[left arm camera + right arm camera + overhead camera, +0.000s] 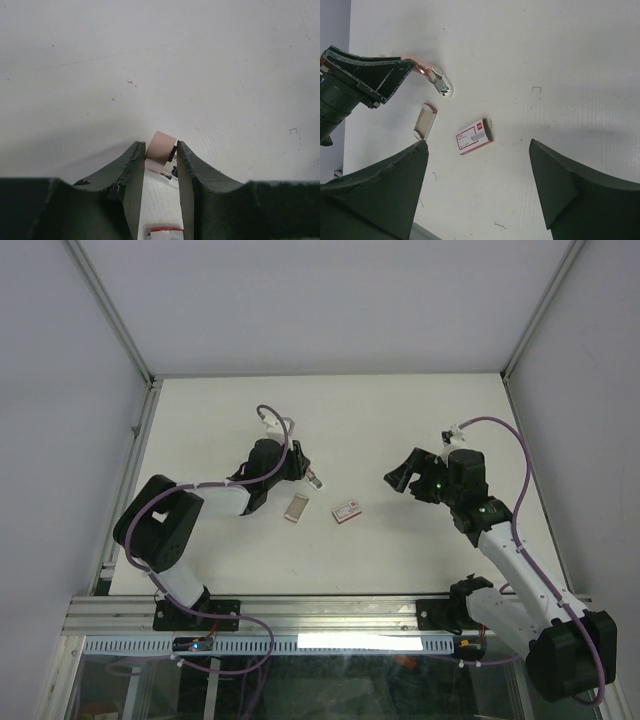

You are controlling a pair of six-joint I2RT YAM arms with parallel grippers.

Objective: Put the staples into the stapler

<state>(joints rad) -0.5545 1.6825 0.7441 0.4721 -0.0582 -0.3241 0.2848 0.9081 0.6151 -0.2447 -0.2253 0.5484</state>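
Left wrist view puts the pink stapler (pixel 161 145) between the fingertips of the left gripper (pixel 160 147), and we read both pads as pressed on its sides: a grip, taken at its end only. The staples (pixel 424 121) lie flat on the table (pixel 400 410) just near of that gripper, apart from it, with the red-and-white box (pixel 474 136) a little to their right. The right gripper (pixel 477 144) hangs at the right, jaws wide and empty. We judge the step in hand to be holding the stapler ready for loading. To do it well, we would hold the body level and firm with its channel facing up. Then the right gripper can come left, pinch the staples by their long edges and lift without tilting them.
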